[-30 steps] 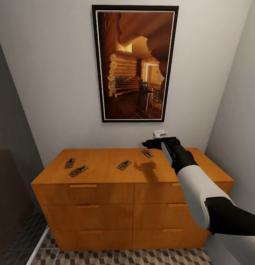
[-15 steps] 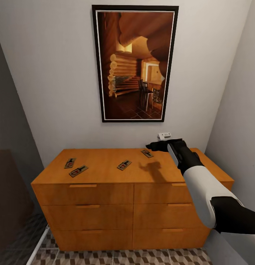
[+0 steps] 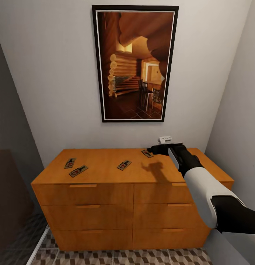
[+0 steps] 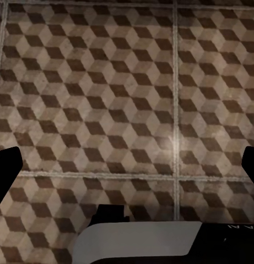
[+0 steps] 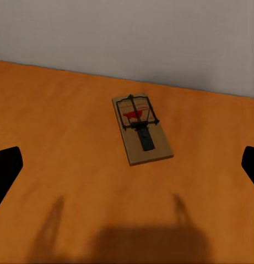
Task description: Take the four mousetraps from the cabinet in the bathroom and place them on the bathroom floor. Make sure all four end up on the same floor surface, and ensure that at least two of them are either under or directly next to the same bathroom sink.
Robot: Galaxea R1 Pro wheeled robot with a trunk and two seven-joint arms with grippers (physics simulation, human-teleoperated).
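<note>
Four mousetraps (image 3: 124,165) lie on the cabinet (image 3: 105,173) below a framed picture (image 3: 135,62).

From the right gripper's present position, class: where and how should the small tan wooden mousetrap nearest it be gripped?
Come straight down on the small tan wooden mousetrap, jaws closing across its two long edges near mid-length. It lies flat on the orange-brown wooden cabinet, so only its thin sides offer purchase. The right gripper hangs open just beside it.
</note>
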